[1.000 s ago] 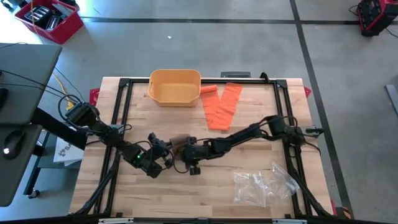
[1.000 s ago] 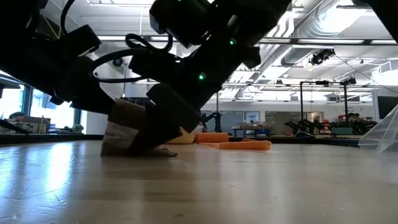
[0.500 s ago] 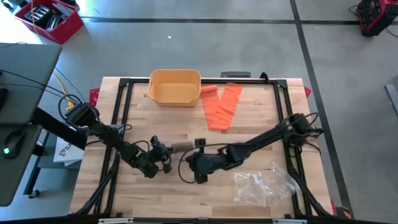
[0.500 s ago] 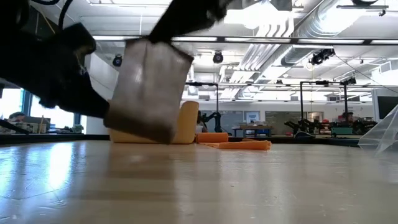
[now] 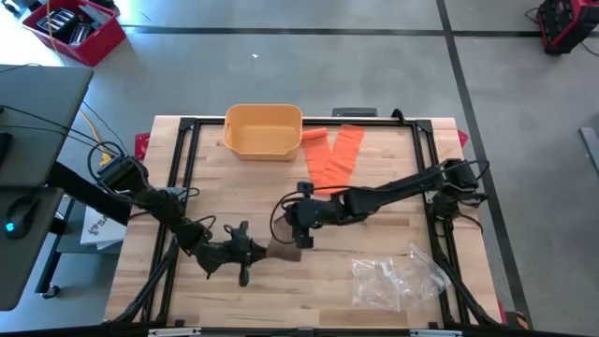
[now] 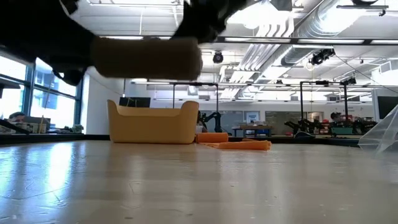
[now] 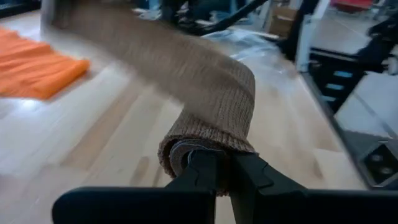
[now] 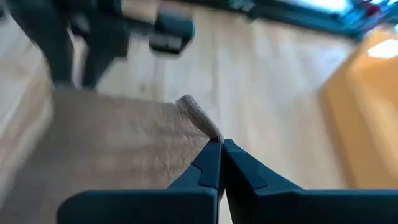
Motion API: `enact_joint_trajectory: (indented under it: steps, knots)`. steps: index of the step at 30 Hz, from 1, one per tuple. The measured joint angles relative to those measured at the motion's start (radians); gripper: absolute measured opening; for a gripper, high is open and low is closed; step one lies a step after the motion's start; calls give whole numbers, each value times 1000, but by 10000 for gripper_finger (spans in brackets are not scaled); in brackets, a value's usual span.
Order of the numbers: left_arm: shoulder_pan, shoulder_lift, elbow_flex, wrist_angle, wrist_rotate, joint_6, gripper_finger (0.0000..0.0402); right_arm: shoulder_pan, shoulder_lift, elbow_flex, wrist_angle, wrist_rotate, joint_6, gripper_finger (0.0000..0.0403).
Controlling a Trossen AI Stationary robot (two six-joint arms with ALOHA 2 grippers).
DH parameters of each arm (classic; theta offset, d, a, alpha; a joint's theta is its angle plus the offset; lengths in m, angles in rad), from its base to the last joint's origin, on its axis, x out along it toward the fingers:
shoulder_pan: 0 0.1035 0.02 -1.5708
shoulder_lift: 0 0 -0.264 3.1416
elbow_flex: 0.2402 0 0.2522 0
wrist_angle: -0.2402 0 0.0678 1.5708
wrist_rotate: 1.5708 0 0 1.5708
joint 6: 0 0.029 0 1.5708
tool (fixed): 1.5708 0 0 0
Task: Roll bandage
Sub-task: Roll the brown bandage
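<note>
A tan bandage (image 5: 281, 249) is held between both grippers near the table's middle, partly rolled. In the low view it (image 6: 146, 57) hangs level, clear of the table. My left gripper (image 5: 262, 250) is shut on its rolled end, which fills the left wrist view (image 7: 205, 81). My right gripper (image 5: 298, 236) is shut on its flat strip (image 8: 118, 143), just to the far side of the left gripper. My left gripper pinches the bandage's rolled end (image 7: 202, 146) between its two fingers, where several wound layers show. The fingers lie about level and come from the table's left. The roll is lifted clear of the table. My right gripper pinches the flat strip at its edge, beside a corner (image 8: 198, 117), between its two fingertips. It comes from the table's right and far side. The strip runs from there toward the left gripper, off the table.
A yellow bin (image 5: 263, 129) stands at the far edge. Orange bandages (image 5: 332, 159) lie spread beside it, to its right. A crumpled clear plastic bag (image 5: 398, 276) lies at the near right. Bare wood shows at the near left.
The bandage, which rested on the table a second ago, is now lifted clear and lies level. My left gripper has gone toward the table's near right and has turned about its wrist. My right gripper swung toward the near edge, then back toward the far edge.
</note>
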Motion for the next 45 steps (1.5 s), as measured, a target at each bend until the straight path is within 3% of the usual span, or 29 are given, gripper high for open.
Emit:
enact_joint_trajectory:
  steps: [8, 11, 15, 22, 28, 38, 45]
  knots:
    - [-26, 0, 8, 28, -32, 24, 10, -26, -1, -227, 326, -171, 110, 12]
    - [-26, 0, 8, 37, -34, 24, 10, -15, -1, -322, 489, -173, 161, 35]
    - [-26, 0, 8, 45, -33, 23, 10, -11, -1, -399, 582, -175, 248, 84]
    - [-12, 0, 8, 38, -40, -22, 10, -11, -4, -414, 507, -211, 314, 157]
    - [15, 0, 7, 34, -48, -73, 10, 0, -22, -374, 322, -190, 388, 162]
    - [29, 0, 7, 41, -27, -66, 10, 6, -28, -373, 315, -210, 387, 163]
    - [30, 0, 7, 42, -23, -63, 10, -62, -28, -373, 352, -217, 378, 173]
